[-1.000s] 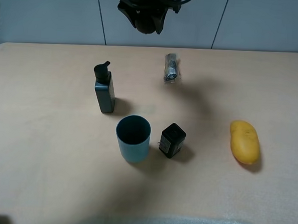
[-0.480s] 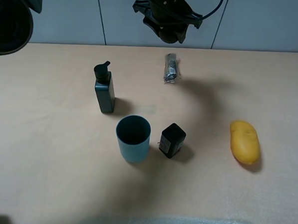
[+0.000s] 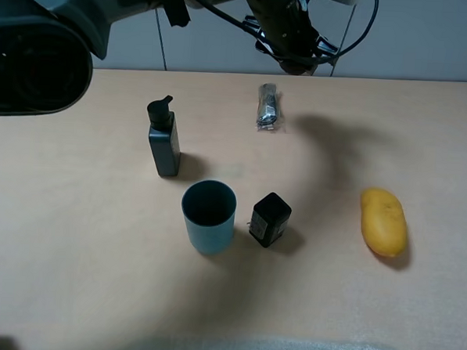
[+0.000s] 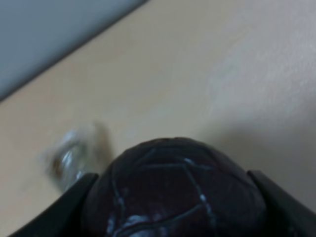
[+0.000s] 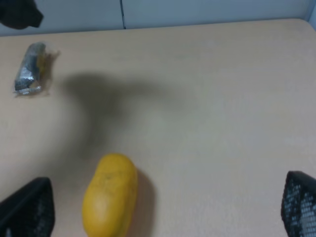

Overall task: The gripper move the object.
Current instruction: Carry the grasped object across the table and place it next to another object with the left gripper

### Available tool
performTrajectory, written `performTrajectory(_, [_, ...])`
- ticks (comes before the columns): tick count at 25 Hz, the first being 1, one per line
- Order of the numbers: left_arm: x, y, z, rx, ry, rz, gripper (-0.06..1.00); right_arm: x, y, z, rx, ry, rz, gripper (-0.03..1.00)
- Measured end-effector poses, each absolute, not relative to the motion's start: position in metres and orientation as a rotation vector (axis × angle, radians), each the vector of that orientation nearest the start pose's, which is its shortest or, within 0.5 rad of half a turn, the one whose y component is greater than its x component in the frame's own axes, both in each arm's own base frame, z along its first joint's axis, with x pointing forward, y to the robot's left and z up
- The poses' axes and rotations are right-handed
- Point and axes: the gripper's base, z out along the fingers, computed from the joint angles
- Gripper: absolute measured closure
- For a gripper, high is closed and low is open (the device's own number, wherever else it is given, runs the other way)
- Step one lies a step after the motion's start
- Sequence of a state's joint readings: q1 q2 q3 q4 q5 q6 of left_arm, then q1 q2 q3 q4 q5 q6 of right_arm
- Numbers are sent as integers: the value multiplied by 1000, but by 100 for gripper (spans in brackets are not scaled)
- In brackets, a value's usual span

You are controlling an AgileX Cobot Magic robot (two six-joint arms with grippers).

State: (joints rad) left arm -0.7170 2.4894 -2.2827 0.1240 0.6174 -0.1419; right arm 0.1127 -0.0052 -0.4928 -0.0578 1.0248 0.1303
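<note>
My left gripper (image 3: 293, 56) hangs high over the back of the table, right of centre, reaching in from the upper left. It is shut on the object, a dark brownish-black rough-skinned ball (image 4: 175, 192), which fills the gap between the two black fingers (image 4: 74, 205) in the left wrist view. In the exterior view the ball merges with the dark claw. The gripper casts a shadow on the table right of the packet. My right gripper (image 5: 163, 207) is open and empty, with its fingertips (image 5: 27, 207) wide apart above the table near the mango.
A black pump bottle (image 3: 163, 144), a blue-grey cup (image 3: 209, 215) and a small black box (image 3: 269, 219) stand mid-table. A wrapped packet (image 3: 268, 106) lies at the back. A yellow mango (image 3: 384, 220) lies at the right, also in the right wrist view (image 5: 109, 195).
My left gripper has carried the ball to the right along the back of the table. The left arm now fills the upper left of the exterior view. The table objects have not moved.
</note>
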Motion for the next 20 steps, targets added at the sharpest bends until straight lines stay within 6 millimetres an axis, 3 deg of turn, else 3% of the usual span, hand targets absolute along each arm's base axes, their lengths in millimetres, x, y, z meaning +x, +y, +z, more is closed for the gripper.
performTrajectory(14, [439,-391,141,813,2026,-320,34,-3,-5,278,19,2010,86,27])
performTrajectory(20, [440,-394,130,816,1991,-333,34,-3,-5,278,19,2010,86,27])
